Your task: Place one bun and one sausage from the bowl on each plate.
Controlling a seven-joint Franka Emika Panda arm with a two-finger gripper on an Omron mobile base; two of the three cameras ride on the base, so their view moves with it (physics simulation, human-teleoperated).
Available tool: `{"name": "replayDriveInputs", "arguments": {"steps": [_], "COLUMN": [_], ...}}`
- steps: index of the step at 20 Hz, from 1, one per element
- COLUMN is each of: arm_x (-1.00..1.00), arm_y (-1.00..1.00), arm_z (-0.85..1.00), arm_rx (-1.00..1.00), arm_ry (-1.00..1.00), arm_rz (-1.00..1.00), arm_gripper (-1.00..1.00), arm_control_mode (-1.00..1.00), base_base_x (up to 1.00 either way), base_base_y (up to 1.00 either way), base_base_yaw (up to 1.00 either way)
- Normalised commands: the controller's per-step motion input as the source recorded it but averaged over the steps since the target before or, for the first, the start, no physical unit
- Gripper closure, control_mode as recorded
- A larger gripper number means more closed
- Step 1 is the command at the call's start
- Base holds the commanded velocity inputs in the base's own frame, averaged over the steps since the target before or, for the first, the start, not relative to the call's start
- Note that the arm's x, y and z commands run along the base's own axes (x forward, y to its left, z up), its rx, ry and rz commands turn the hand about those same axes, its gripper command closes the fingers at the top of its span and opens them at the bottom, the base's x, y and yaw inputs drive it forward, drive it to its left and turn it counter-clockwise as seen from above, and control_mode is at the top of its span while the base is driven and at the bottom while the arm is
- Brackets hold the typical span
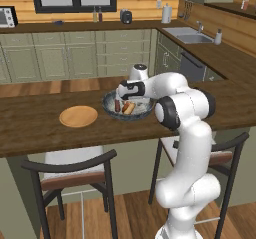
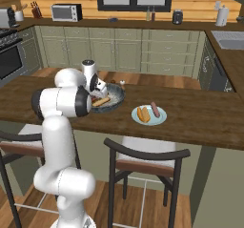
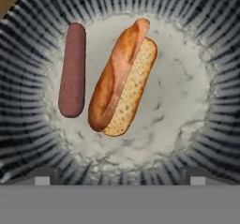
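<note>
Dark grey-blue with a striped, speckled rim, the bowl [image 1: 111, 109] sits on the wooden table [image 1: 30, 120], and in the hand view we look straight down into its pale centre. There we see one sausage [image 3: 72, 70] and one bun [image 3: 122, 79] lying side by side, close but apart, the bun split along its length. Our hand [image 1: 123, 90] hangs just above the bowl with its jaws spread fully wide and nothing between them; the two dark fingertips [image 3: 41, 177] stand at either side of the bowl's near wall, touching neither piece of food. To the arm's left on the same table we see the tan wooden plate [image 1: 78, 116], near the bowl, bare. To the arm's right, in the right base view, the pale blue-green plate [image 2: 160, 119] carries a second bun [image 2: 143, 113] and a second sausage [image 2: 154, 109] lying next to each other. Two dark-framed chairs [image 1: 70, 174] stand tucked under the table's near edge. Beyond it run green cabinets [image 1: 60, 58] and a sink [image 1: 190, 37].
</note>
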Motion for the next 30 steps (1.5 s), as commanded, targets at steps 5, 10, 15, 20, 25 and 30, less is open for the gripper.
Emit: {"name": "replayDriveInputs", "arguments": {"steps": [5,10,15,20,25,30], "arm_x": [0.38,0.25,0.26,0.3,0.2,0.05], "arm_y": [0.03,0.1,0.09,0.0,0.0,0.0], "arm_z": [-0.29,-0.19,-0.14,-0.16,-0.26,-0.11], "arm_rx": [0.0,0.0,0.0,0.0,0.0,0.0], "arm_ry": [0.0,0.04,0.05,0.01,0.02,0.02], "arm_rz": [0.0,0.0,0.0,0.0,0.0,0.0], "arm_gripper": [-1.0,-1.0,-1.0,-1.0,-1.0,1.0], "arm_control_mode": [-1.0,-1.0,-1.0,-1.0,-1.0,-1.0], "base_base_x": [0.0,0.0,0.0,0.0,0.0,0.0], "base_base_y": [0.0,0.0,0.0,0.0,0.0,0.0], "base_base_yaw": [0.0,0.0,0.0,0.0,0.0,0.0]}}
